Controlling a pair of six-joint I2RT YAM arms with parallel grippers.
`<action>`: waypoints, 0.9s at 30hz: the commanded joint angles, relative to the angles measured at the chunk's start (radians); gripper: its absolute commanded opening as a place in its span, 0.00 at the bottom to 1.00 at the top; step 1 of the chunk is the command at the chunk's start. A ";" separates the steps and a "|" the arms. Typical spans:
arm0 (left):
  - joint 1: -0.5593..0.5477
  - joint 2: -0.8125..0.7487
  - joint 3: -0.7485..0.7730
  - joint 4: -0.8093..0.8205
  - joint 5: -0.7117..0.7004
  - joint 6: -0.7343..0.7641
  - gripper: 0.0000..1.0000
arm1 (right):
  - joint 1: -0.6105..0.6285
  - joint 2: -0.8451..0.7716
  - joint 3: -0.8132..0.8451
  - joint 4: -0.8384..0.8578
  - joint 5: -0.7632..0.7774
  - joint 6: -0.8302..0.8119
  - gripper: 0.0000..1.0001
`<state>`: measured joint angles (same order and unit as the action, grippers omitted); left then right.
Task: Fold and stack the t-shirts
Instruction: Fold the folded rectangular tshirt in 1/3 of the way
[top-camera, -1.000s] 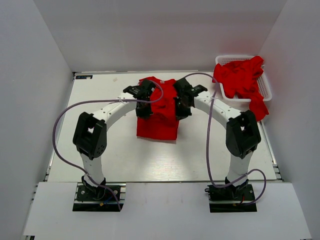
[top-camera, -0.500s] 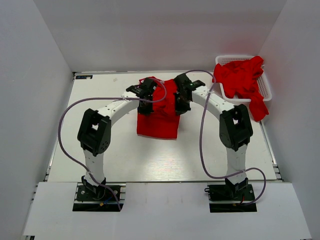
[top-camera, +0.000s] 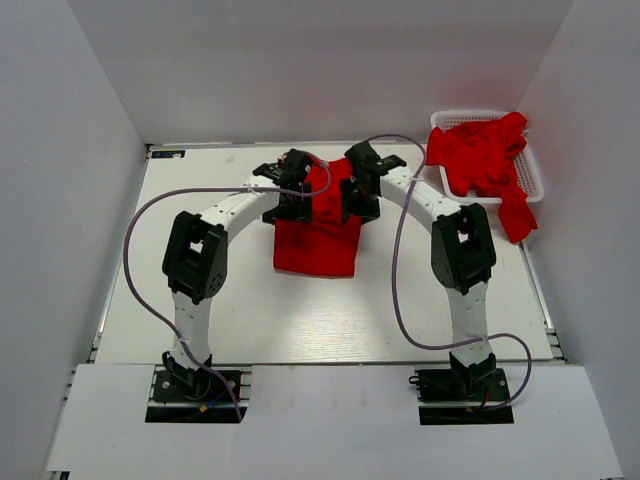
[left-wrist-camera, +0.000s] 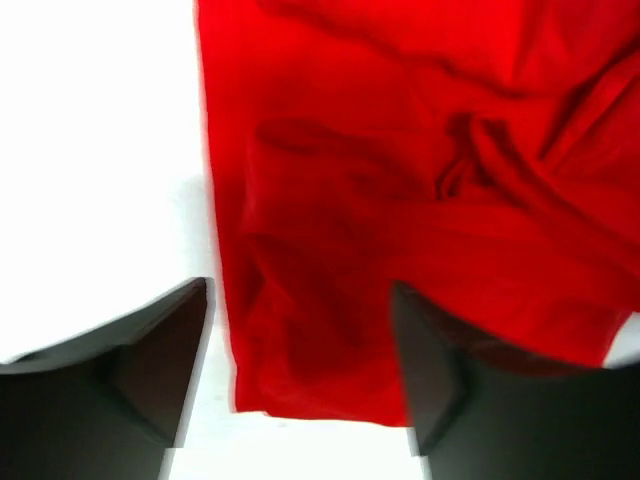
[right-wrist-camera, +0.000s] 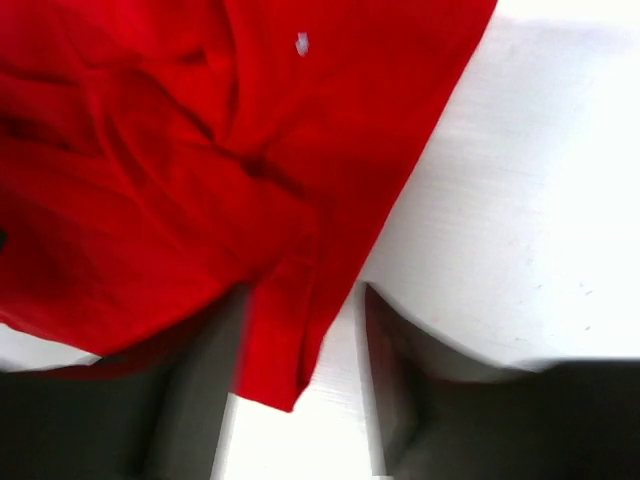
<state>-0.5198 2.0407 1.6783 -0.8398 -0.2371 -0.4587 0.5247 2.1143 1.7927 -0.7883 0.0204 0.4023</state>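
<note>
White walls box in the table (top-camera: 240, 320), where one red t-shirt (top-camera: 318, 240) lies part-folded at the middle, its far end bunched beneath both arms. Over the cloth the left gripper (left-wrist-camera: 298, 290) stands wide apart, holding nothing; the right gripper (right-wrist-camera: 302, 295) is parted too, a hem lying loose between its fingers. More shirts (top-camera: 480, 150) spill from the basket (top-camera: 462, 114) at far right. I judge a fold is being set down; next I must lift both arms straight up without snagging cloth, then smooth the wrinkles.
</note>
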 joint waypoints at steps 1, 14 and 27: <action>0.026 -0.039 0.096 -0.056 -0.077 -0.004 0.88 | -0.012 -0.052 0.071 0.003 0.000 -0.081 0.61; 0.035 -0.459 -0.348 -0.053 -0.030 -0.121 1.00 | 0.069 -0.294 -0.269 0.202 -0.221 -0.183 0.90; 0.035 -0.714 -0.703 -0.059 0.042 -0.176 1.00 | 0.136 -0.042 -0.092 0.463 -0.255 -0.056 0.90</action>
<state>-0.4835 1.3769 0.9714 -0.9119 -0.2111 -0.6174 0.6762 2.0365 1.6096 -0.4351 -0.2352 0.3054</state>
